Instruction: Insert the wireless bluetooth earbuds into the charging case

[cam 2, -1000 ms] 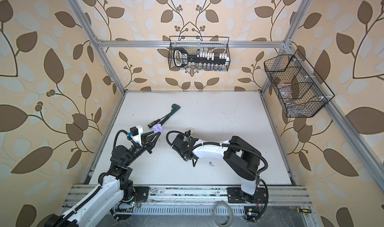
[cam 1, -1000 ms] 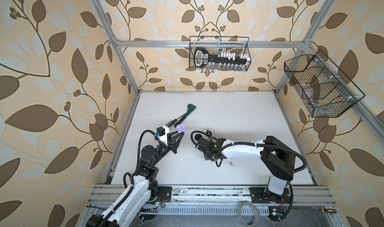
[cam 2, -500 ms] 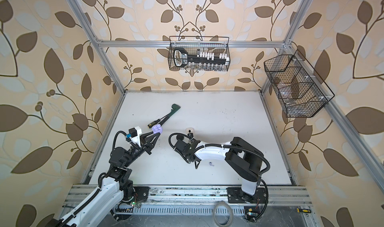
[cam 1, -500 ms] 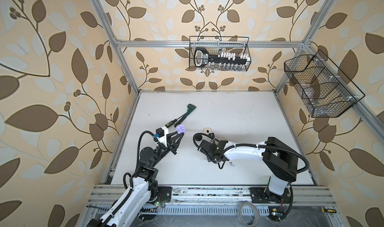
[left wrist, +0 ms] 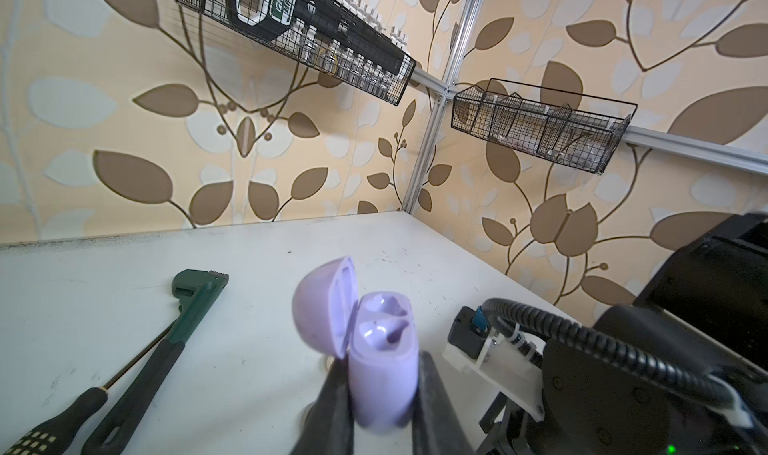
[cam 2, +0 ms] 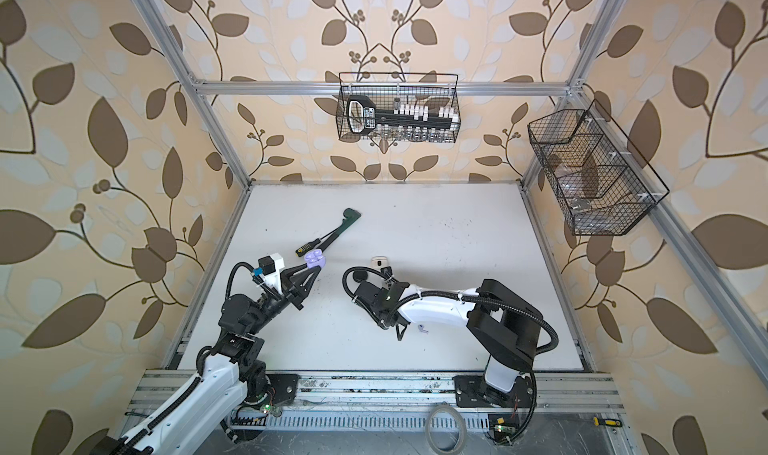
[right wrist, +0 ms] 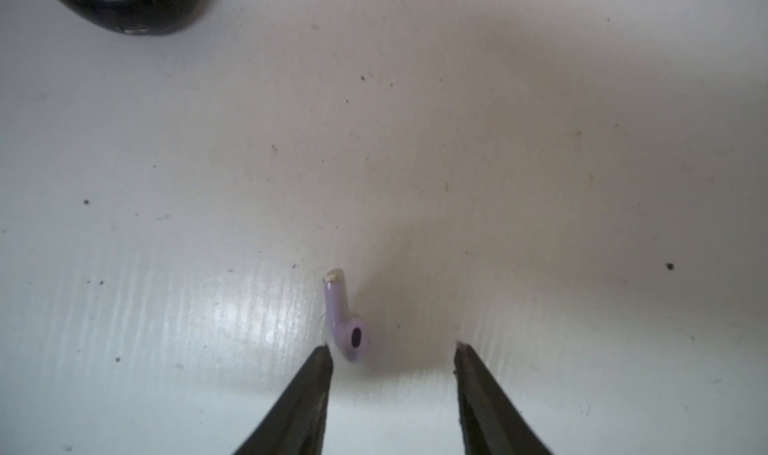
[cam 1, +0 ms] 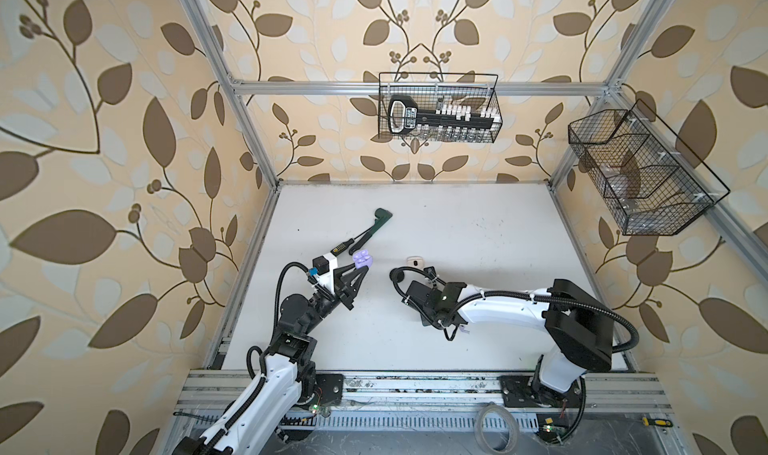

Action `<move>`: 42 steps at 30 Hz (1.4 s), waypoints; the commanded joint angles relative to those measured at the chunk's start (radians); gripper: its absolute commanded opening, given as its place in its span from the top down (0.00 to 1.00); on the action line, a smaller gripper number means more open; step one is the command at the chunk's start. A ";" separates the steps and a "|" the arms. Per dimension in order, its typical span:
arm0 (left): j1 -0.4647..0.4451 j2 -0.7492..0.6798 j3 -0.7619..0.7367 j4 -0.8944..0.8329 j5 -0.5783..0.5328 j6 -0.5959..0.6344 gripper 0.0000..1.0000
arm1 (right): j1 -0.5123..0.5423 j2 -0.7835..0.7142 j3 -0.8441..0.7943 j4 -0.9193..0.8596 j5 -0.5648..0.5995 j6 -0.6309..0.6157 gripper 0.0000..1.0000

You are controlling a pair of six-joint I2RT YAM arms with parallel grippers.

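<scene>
My left gripper is shut on the body of a lavender charging case, held upright above the table. The case lid stands open and both wells look empty. Both top views show the case at the left fingertips. A lavender earbud lies on the white table, seen in both top views beside the right wrist. My right gripper points down at the table, open. The earbud lies just past one fingertip, not between the jaws.
A black case lies on the table beyond the earbud. A cream-white case sits near the middle of the table. A green pipe wrench and a screwdriver lie behind the left gripper. Wire baskets hang on the walls.
The right wrist has shifted slightly toward the front right, over the earbud, and its jaws have narrowed a little. The left arm and the case have not moved.
</scene>
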 commanded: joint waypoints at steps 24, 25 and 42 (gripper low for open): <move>0.003 -0.020 -0.001 0.042 0.012 0.005 1.00 | -0.105 0.058 -0.027 0.026 0.029 -0.069 0.57; 0.003 -0.020 -0.001 0.042 0.012 0.006 1.00 | -0.106 0.061 -0.019 0.033 0.023 -0.070 0.57; 0.003 -0.046 -0.003 0.024 0.006 0.007 1.00 | -0.086 0.176 0.116 0.051 -0.005 -0.093 0.54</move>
